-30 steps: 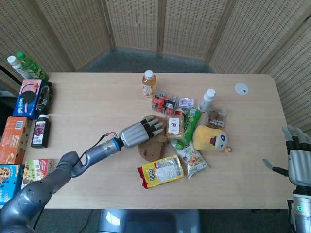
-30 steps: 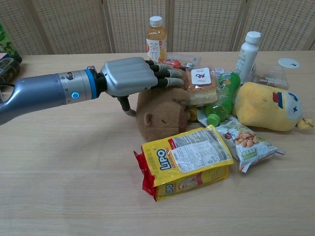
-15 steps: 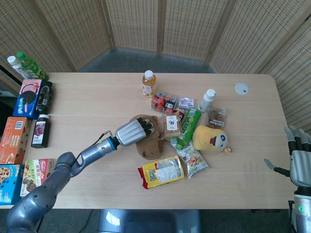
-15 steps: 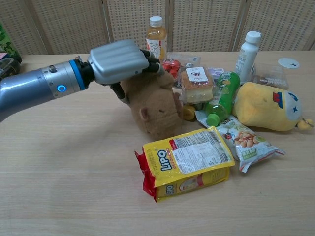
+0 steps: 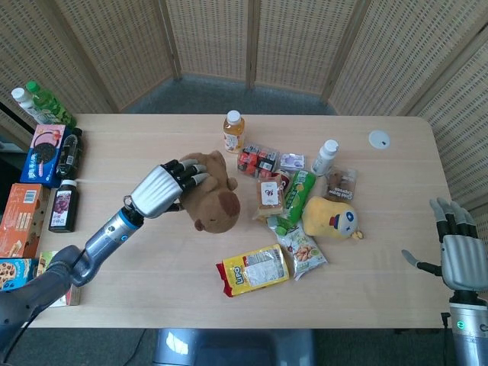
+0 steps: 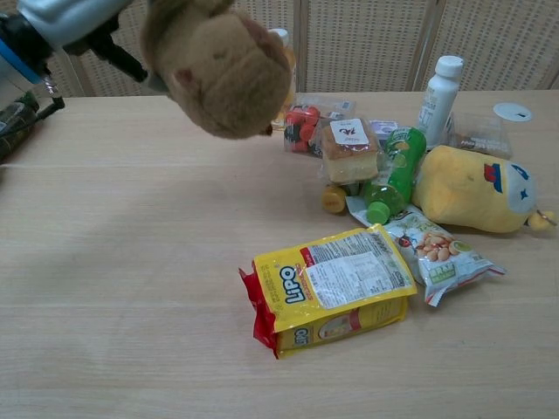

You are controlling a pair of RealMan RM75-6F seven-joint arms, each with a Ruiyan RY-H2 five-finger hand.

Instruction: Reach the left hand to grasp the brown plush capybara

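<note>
My left hand [image 5: 162, 189] grips the brown plush capybara [image 5: 212, 197] by its back end and holds it lifted above the table, head hanging down. In the chest view the capybara [image 6: 218, 70] fills the upper left, well above the tabletop, with part of the left hand [image 6: 65, 22] at the top left corner. My right hand [image 5: 457, 255] hangs over the table's right edge, fingers spread, holding nothing; the chest view does not show it.
A yellow LIPO snack bag [image 5: 252, 268] lies in front. Right of centre lie a yellow plush toy [image 5: 333, 217], a green bottle [image 5: 296, 200], snack packs and a white bottle [image 5: 325, 156]. An orange drink bottle [image 5: 233, 131] stands behind. Boxes and bottles [image 5: 46, 152] line the left edge.
The left hand closed on the capybara, lifted it off the table and carried it up and to the left. The right hand shifted slightly.
</note>
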